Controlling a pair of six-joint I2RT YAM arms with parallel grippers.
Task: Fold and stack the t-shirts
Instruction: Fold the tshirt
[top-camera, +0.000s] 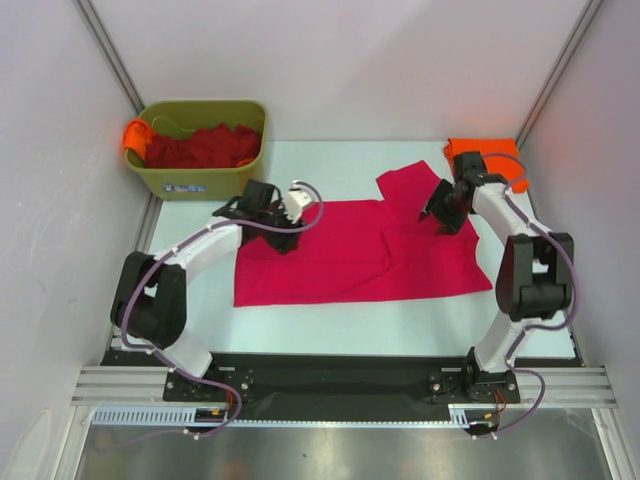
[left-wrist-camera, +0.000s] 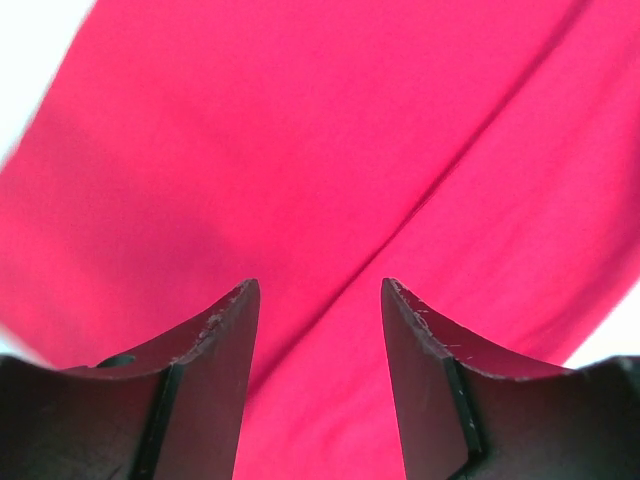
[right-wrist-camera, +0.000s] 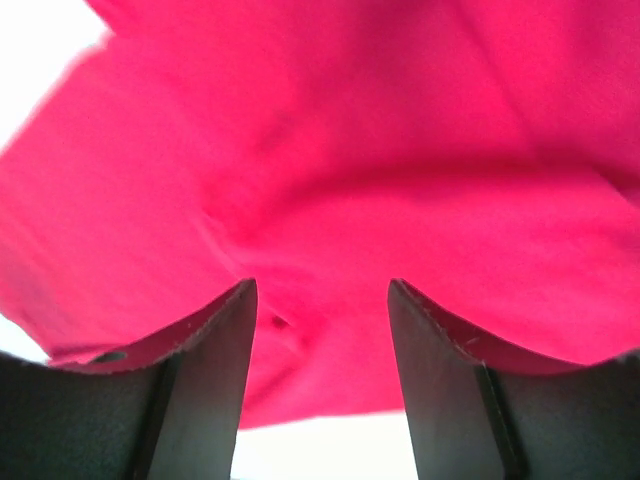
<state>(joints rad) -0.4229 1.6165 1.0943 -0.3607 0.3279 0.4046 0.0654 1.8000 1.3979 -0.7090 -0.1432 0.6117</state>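
Note:
A crimson-pink t-shirt (top-camera: 350, 255) lies spread on the table, partly folded, one sleeve pointing to the back. My left gripper (top-camera: 283, 240) is open just above its back left part; the cloth (left-wrist-camera: 300, 150) fills the left wrist view between the fingers (left-wrist-camera: 215, 350). My right gripper (top-camera: 432, 215) is open above the shirt's back right part, near the sleeve; the cloth (right-wrist-camera: 350, 180) and its edge show in the right wrist view. A bright orange t-shirt (top-camera: 490, 160) lies folded at the back right. Dark red t-shirts (top-camera: 205, 147) fill the bin.
An olive-green plastic bin (top-camera: 200, 180) stands at the back left, an orange cloth (top-camera: 135, 135) hanging over its left rim. White walls close in on both sides. The table's front edge has a black base rail (top-camera: 330, 375).

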